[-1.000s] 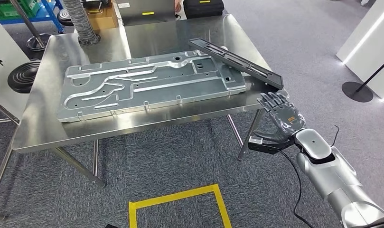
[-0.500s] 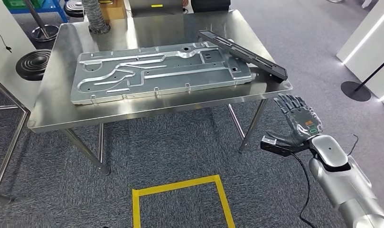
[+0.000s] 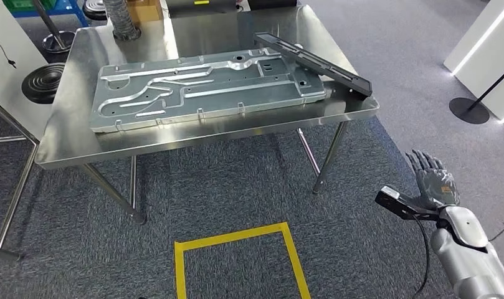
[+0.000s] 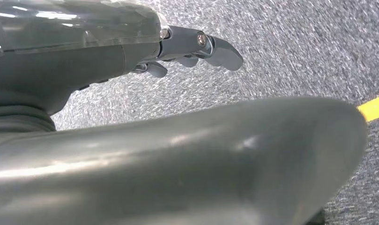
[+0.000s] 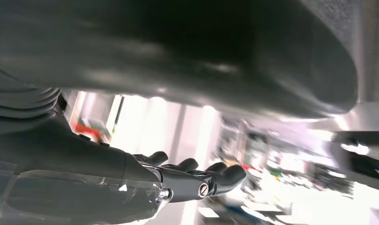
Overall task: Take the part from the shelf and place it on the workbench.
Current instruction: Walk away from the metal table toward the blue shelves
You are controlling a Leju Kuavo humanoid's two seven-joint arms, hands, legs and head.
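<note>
The dark part (image 3: 314,63) lies on the bench (image 3: 68,146) at its near right corner, one end propped on the pressed metal panel (image 3: 205,90) — long axis diagonal, running toward the bench's right edge. Right robot hand (image 3: 431,181) hangs empty, fingers spread, below and right of that corner, well apart. Left robot hand (image 4: 187,49) holds nothing, fingers loosely extended over carpet. The right is judged nearer — placement appears complete.

No text, label, brand or number could be read in any of the views. A yellow strip on a dark box at the far edge of the workbench (image 3: 68,134) was too small to read.
</note>
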